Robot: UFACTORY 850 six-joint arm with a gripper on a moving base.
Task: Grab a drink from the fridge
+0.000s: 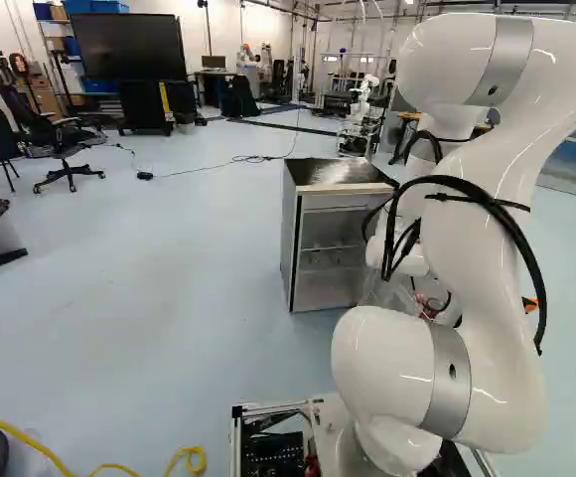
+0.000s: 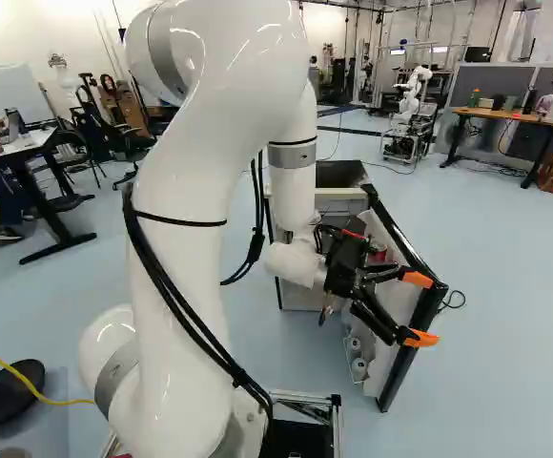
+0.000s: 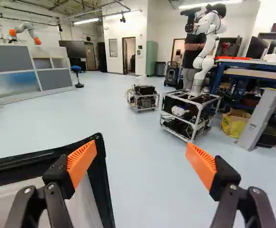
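My gripper [image 2: 419, 308] stands open over the swung-out fridge door [image 2: 406, 370] in the right base view. In the wrist view nothing is between the fingers of the gripper [image 3: 141, 159]; the door's black edge [image 3: 100, 166] passes beside and beneath one finger. The small fridge [image 1: 290, 248] shows a dark top and inner shelves [image 1: 330, 260] in the left base view. A red can-like item [image 2: 378, 254] lies behind the gripper by the door's inner side, partly hidden. Two white round items [image 2: 357, 355] sit low in the door. My arm covers part of the fridge's interior.
Another robot [image 3: 205, 52] stands on a wheeled frame beyond the door, beside a low wheeled cart [image 3: 143, 98]. A desk [image 2: 505, 115] stands at the back right of the right base view. A cable [image 2: 453, 301] lies beside the door.
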